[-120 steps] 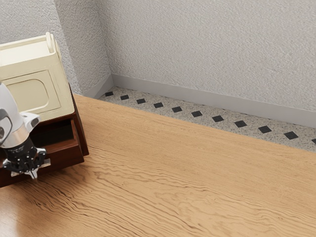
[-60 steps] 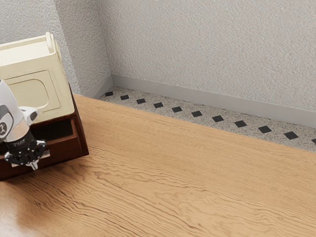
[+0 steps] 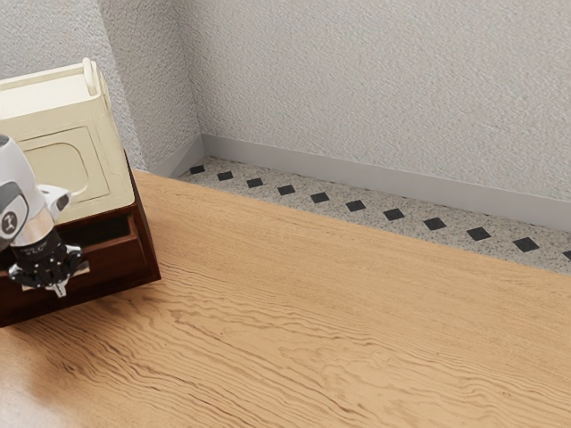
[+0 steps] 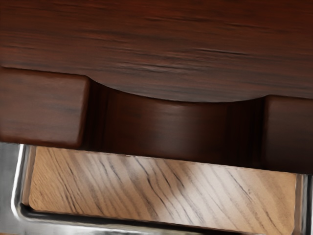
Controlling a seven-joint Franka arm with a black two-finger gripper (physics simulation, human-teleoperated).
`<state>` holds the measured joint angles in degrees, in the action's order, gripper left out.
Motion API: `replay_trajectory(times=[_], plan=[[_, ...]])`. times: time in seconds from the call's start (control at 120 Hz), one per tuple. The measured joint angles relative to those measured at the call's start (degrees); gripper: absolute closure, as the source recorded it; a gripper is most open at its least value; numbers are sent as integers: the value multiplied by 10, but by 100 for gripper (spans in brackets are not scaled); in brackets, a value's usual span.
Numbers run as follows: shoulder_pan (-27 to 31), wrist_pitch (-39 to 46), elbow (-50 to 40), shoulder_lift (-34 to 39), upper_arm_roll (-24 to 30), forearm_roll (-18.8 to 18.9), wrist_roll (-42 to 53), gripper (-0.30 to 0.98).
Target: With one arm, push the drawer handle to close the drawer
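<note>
Exterior view: pincer (image 3: 60,291) closed, tips together, pointing down in front of the metal handle (image 3: 82,267); contact I can't tell. Behind it, the dark reddish-brown drawer (image 3: 116,267), partly open; higher, a smooth cream box (image 3: 64,129) with rounded panel. Below it, wavy-grained tabletop (image 3: 294,308). Wrist view: under the pincer's hand, drawer edge with scooped curve, beside it the handle's shiny, round-cornered frame, pale wood grain inside.

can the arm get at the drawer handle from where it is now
Probably yes. The end effector is right by the handle, in front of the drawer, and I see nothing blocking the way. Whether it touches, I can't tell.
</note>
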<state>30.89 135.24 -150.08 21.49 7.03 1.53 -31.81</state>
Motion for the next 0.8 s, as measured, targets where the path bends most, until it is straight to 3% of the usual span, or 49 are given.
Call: replay_trajectory(times=[0.8], plan=[[25,43,59,-70,-3,5,0,79]])
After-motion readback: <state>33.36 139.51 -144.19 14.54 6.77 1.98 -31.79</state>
